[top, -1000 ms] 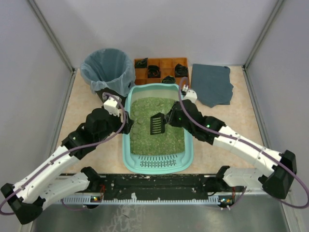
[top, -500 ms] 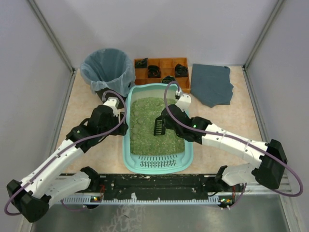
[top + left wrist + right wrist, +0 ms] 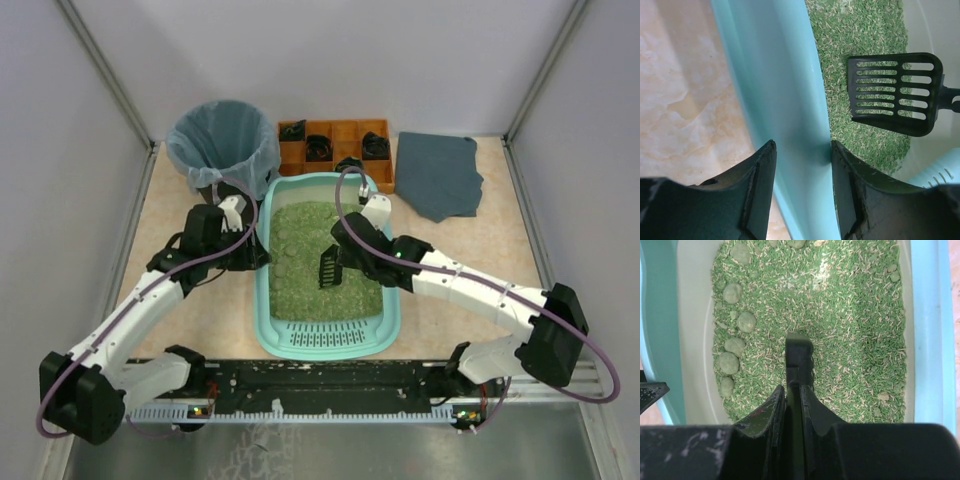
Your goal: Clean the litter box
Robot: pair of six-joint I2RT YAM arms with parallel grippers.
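The light-teal litter box lies mid-table and holds green litter with several round clumps along its left side. My left gripper straddles the box's left wall, one finger outside and one inside, closing on it. My right gripper is over the litter, shut on the handle of a black slotted scoop. The scoop head hangs just above the litter. In the right wrist view the scoop is edge-on, with the clumps to its left.
A black bin with a clear bag stands at the far left. An orange compartmented tray sits behind the box. A grey-blue cloth lies at the far right. The box's slotted lip faces the arm bases.
My right gripper has carried the scoop slightly nearer and left and tilted it more edge-on. My left arm has swung its elbow inward while its gripper stayed at the box's left wall.
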